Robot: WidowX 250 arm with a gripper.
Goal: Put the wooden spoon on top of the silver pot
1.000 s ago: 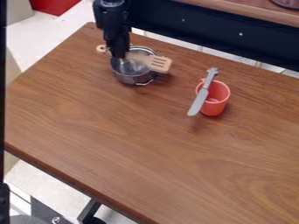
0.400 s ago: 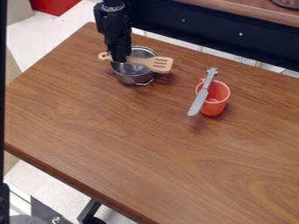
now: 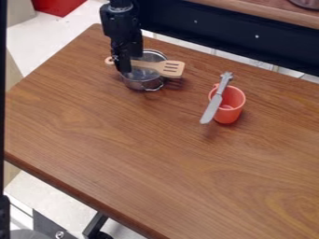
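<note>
1. The black jointed robot arm (image 3: 120, 21) hangs above the upper-left part of the brown wood-grain table (image 3: 124, 140). If it withdraws sideways rather than straight up, it could sweep the spoon off its perch.
2. The round silver metal pot (image 3: 142, 84) sits directly below. A finger dipping low at its rim could catch it on the way out and tip or drag it, load and all.
3. The black two-finger gripper (image 3: 132, 63) is spread, one finger on the near side of the spoon's handle, the other towards the back. The hold looks released, but a finger that snags the handle could twist or lift it.
4. The orange-red mug (image 3: 228, 115) stands well apart, with a grey knife (image 3: 211, 109) across its rim. Only a wide swing that way seems likely to dislodge the knife.
5. The pale wooden spoon (image 3: 152, 65), really a slotted turner, lies across the top of the pot, both ends jutting past the rim. Its broad head overhangs on the right; if that side outweighs the other, a nudge could send it sliding.
6. Its head is flat and squarish, its handle slim, partly hidden by the near finger, and rounded at the far end.
7. Smallest of all, dark parallel slots cut through the head.
</note>
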